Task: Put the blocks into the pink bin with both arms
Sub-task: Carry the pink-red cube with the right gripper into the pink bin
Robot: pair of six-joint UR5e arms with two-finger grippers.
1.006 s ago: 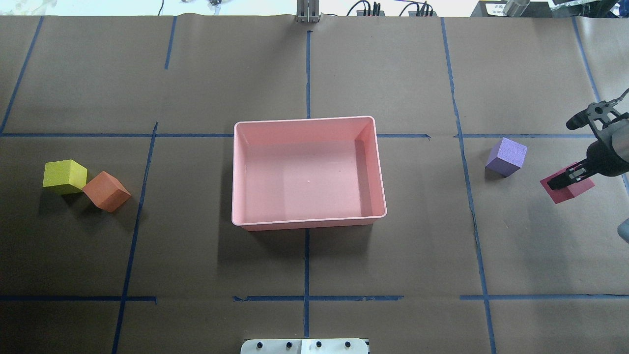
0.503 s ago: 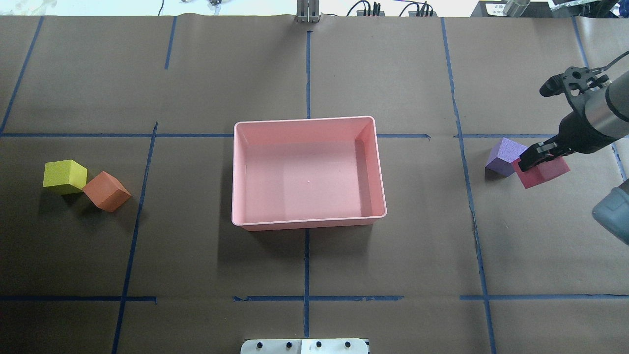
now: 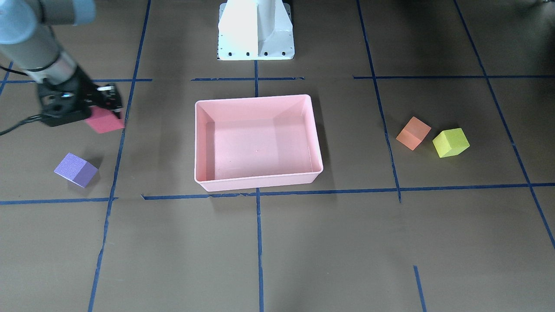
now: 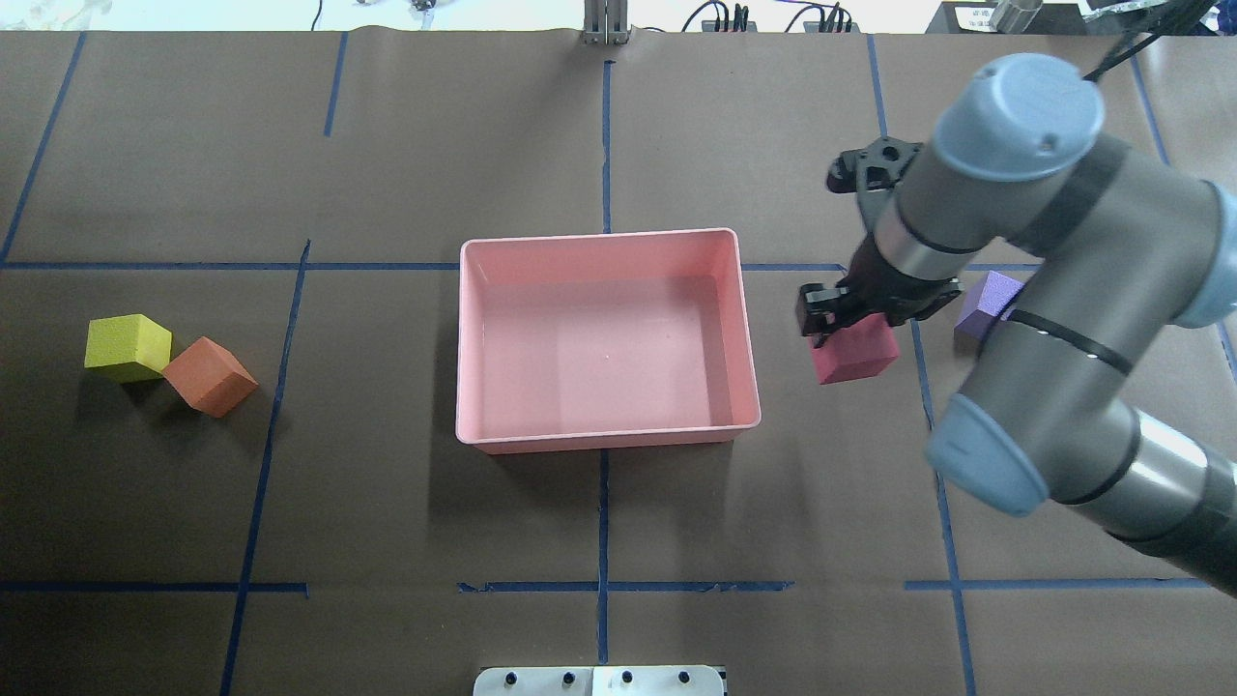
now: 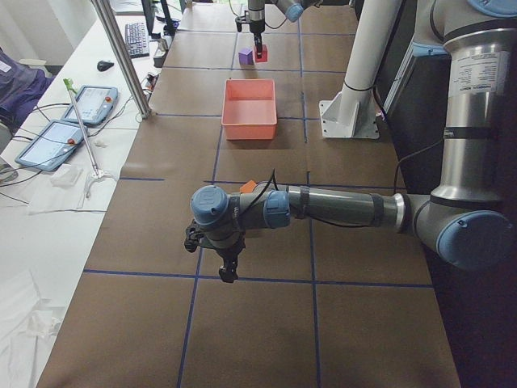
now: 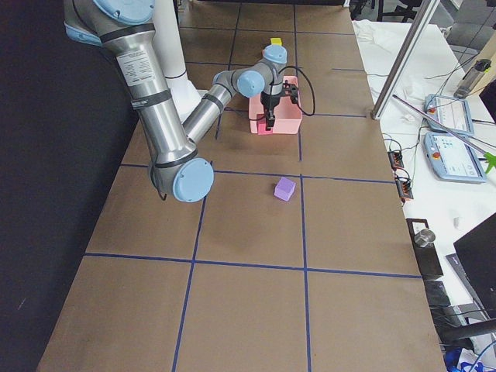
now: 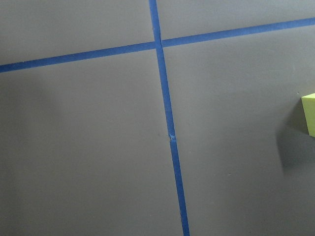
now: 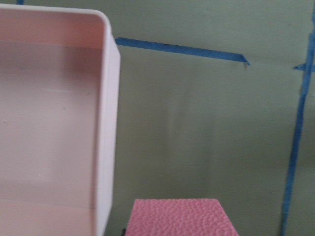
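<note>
My right gripper [image 4: 837,329] is shut on the red block [image 4: 855,352] and holds it above the table, just right of the pink bin [image 4: 462,338]. The right wrist view shows the red block [image 8: 179,216] beside the bin's rim [image 8: 106,123]. The bin holds nothing. The purple block [image 4: 988,298] lies behind the right arm, partly hidden. The yellow-green block [image 4: 126,346] and the orange block [image 4: 210,375] touch at the far left. My left gripper [image 5: 229,271] shows only in the exterior left view; it is empty, and I cannot tell whether it is open or shut.
The white pedestal [image 3: 256,30] stands at the robot's side of the table. Blue tape lines cross the brown paper. The right arm's elbow [image 4: 1063,338] hangs over the table's right part. A metal post [image 5: 121,56] and tablets [image 5: 89,101] stand beyond the far edge.
My right arm has swung left with the red block, from the table's right edge past the purple block to just beside the bin's right wall. The other blocks have not moved.
</note>
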